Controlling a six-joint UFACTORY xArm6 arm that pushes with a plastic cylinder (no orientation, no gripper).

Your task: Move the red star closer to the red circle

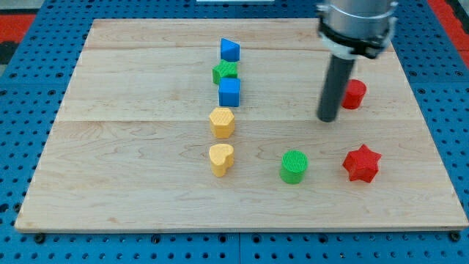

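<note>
my tip (327, 119) seen on the wooden board (132, 183); no pincer fitted, nothing held | red circle (355, 94) found just to its right in view, partly hidden by the rod | red star (361, 163) placed below-right, apart | green cylinder (294, 166) placed below-left

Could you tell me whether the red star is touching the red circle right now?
No, the red star sits apart from the red circle, well toward the view's bottom, with bare board between them.
</note>
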